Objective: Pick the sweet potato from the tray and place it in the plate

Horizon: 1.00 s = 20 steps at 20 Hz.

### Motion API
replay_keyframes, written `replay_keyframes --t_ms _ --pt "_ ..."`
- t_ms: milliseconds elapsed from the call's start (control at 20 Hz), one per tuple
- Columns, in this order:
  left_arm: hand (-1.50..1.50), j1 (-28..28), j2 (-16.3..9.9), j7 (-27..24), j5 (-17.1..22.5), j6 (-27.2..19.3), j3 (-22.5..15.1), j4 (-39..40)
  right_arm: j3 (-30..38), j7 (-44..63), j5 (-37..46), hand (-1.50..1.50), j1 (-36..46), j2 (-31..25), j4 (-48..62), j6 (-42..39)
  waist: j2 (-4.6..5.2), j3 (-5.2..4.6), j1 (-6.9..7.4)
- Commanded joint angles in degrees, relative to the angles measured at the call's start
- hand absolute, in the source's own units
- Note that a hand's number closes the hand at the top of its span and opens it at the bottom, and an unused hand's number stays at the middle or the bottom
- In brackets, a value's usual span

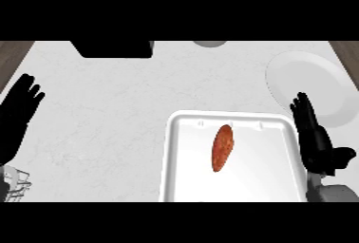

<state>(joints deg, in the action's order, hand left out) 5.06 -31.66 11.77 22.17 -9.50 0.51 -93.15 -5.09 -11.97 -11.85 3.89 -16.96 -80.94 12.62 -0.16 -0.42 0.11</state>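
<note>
Sweet potato [223,147] sits lengthwise in the middle of the white tray [182,161], nothing touching it. The plate [308,80] is up right; a black box [114,48] at the top edge. Right hand [312,133] is beside the tray's right rim, fingers straight and together. Left hand [20,111] rests far left, fingers straight.

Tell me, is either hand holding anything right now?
Nothing is held. The sweet potato lies in the tray; left hand and right hand are open.

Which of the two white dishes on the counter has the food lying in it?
The rectangular tray near the bottom of the view: the orange sweet potato lies in its middle. The round plate, further back on the right, holds nothing.
</note>
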Motion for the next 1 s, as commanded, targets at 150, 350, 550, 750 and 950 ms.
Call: replay_keyframes --t_ms 150,350,550,750,950 --pt "0.0 -4.7 8.2 1.4 -4.1 -1.5 -7.8 5.9 5.3 8.6 -1.2 1.5 8.3 -5.5 -8.4 1.6 0.17 0.26 -0.71" --pt "0.0 -6.8 12.5 1.5 -2.5 -0.7 -11.3 5.9 7.5 13.1 14.1 1.5 4.5 -15.8 -2.2 11.7 0.41 -0.14 -1.73" --pt "0.0 -3.7 15.6 0.4 -4.7 -1.5 -12.6 11.2 7.2 8.5 13.5 -1.5 0.6 -2.4 -9.5 22.6 0.11 0.38 -1.28" --pt "0.0 -6.6 16.4 -0.6 -6.0 -0.3 -12.6 10.4 6.0 8.4 12.9 -1.5 -5.8 -2.1 -21.1 19.0 0.0 0.39 -0.58" --pt "0.0 -5.8 21.0 -2.4 -9.4 -2.6 -14.6 11.8 4.0 14.7 17.6 -1.5 -8.9 -5.1 -24.3 15.9 0.09 0.38 -0.38"
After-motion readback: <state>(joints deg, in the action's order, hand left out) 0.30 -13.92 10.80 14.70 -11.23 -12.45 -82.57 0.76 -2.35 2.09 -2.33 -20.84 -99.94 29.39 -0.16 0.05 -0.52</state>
